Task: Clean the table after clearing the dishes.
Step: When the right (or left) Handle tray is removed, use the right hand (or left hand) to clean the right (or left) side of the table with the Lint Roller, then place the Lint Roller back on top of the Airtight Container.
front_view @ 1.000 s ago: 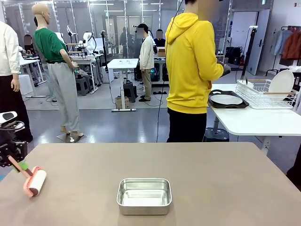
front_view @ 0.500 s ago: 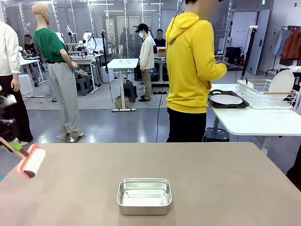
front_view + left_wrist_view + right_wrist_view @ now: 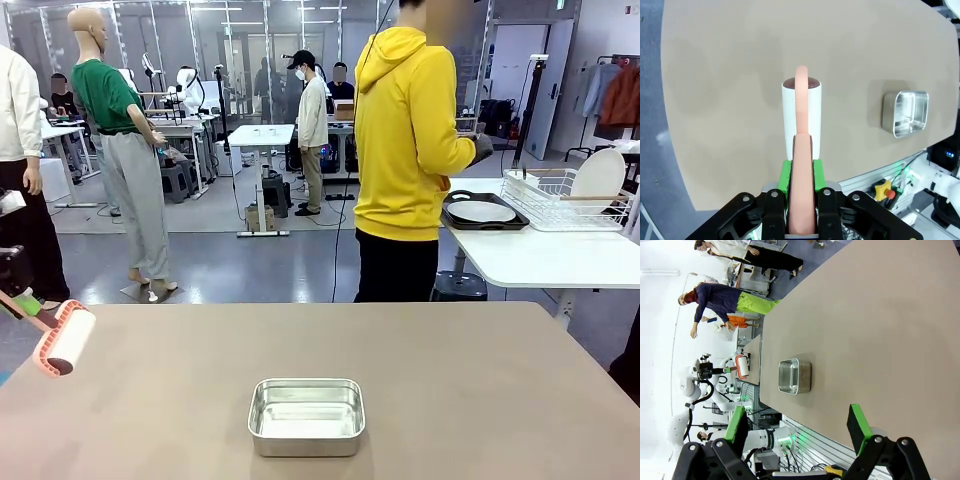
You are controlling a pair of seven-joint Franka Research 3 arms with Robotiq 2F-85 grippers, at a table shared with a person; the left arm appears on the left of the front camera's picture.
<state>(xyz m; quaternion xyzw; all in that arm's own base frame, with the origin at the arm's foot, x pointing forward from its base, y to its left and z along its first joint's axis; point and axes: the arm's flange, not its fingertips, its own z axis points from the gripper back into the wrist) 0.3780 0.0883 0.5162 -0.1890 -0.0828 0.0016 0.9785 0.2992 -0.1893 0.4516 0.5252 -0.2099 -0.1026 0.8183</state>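
The left end effector (image 3: 801, 210) is clamping the pink handle of the lint roller (image 3: 66, 340), hanging above the counter (image 3: 480, 390) at its left edge. The right end effector (image 3: 797, 432) is standing open. The dishes (image 3: 484, 211) are sitting on the white side table (image 3: 540, 255). Risk: a sweep toward the steel pan (image 3: 306, 415) is likely to push it.

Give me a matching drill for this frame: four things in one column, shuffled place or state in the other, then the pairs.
Things:
1. lint roller
2. steel pan
3. left gripper
4. right gripper

Place or state:
A. open, nothing between its fingers
B. on the table, near the robot's edge, about mid-width
C. shut on a pink handle
D. held in the air at the table's left end

Pairs: 1-D, 2-B, 3-C, 4-A
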